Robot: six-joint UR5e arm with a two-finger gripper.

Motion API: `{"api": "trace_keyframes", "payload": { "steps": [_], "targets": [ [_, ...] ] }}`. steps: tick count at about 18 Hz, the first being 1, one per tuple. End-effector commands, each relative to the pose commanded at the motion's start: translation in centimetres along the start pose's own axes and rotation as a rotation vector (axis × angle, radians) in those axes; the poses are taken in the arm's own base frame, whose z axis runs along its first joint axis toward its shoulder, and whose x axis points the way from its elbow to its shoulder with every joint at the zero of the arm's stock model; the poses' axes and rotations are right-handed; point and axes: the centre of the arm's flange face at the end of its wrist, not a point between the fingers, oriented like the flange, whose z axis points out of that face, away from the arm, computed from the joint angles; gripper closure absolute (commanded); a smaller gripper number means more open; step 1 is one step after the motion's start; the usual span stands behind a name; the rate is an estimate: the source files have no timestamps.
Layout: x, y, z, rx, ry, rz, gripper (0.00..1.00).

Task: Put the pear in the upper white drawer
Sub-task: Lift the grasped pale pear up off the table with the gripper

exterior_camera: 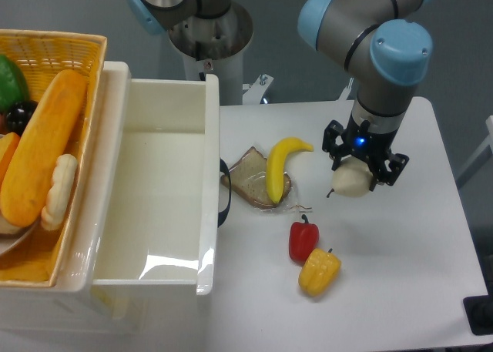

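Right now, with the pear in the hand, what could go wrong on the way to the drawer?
1. The hand grips only the top of the round, smooth pear; it could slip out in transit.
2. The straight path to the upper white drawer passes over the banana and bread slice; a low carry could knock them.
3. The drawer's front wall stands tall; the pear may clip its rim without enough lift.

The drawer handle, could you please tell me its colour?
Dark, nearly black handle on the white drawer; fixed camera view.
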Motion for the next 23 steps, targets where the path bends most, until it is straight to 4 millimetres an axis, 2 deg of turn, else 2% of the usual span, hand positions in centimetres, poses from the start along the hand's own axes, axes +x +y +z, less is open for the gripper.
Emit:
{"api": "trace_keyframes", "payload": {
  "steps": [2, 12, 20, 22, 23],
  "targets": [
    [0.1, 0.2, 0.5, 0.002, 0.011, -0.002, 0.63],
    [-0.1, -0.1, -0.8, 0.014, -0.009, -0.013, 0.63],
    [1.5, 1.1, -4.1, 0.002, 0.005, -0.071, 0.63],
    [1.9, 1.4, -5.6, 0.009, -0.016, -0.122, 0.63],
    [2.0, 1.4, -5.6, 0.013, -0.014, -0.152, 0.63]
  ]
}}
